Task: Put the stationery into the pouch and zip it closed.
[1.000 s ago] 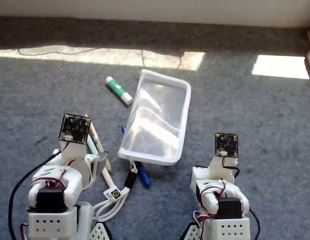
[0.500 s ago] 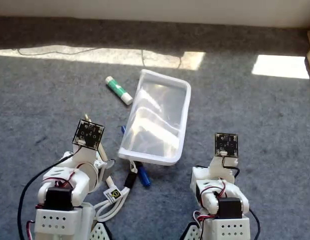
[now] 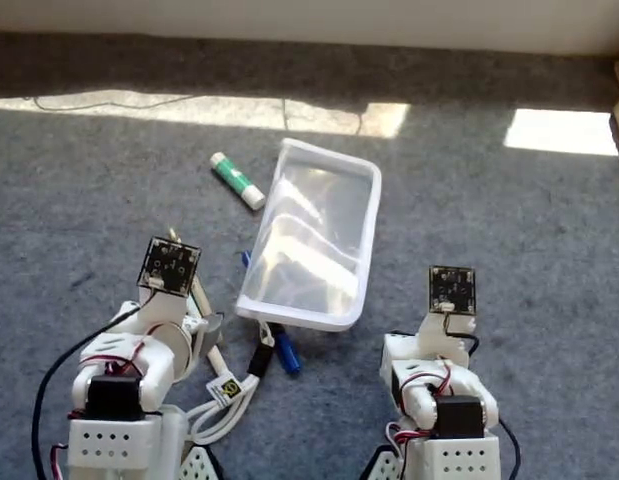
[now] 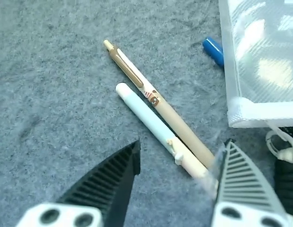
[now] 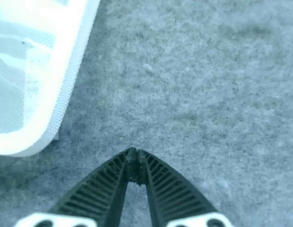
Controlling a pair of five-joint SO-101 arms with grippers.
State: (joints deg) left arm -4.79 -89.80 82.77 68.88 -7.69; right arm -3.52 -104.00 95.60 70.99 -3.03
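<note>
Nearest, my left end effector [image 4: 182,144] hangs low over the grey surface [image 3: 509,220] with its jaws spread wide. They straddle the near ends of a pale blue pen [image 4: 146,118] and a tan pen [image 4: 155,101], which lie touching side by side; this stance, I judge, suits a pinch on one of them. My right end effector [image 5: 133,153], jaws pressed together on nothing, rests just beside a corner of the translucent pouch [image 5: 23,71], probably to leave the other arm room. A white cord [image 3: 217,412] with a tag and a blue marker [image 3: 287,355] lie at the pouch's near edge. The pouch lies flat between my arms, and I cannot tell its zip's state. A green glue stick [image 3: 236,180] lies beyond. The tag's mark and the tan pen's print are too small to read.
</note>
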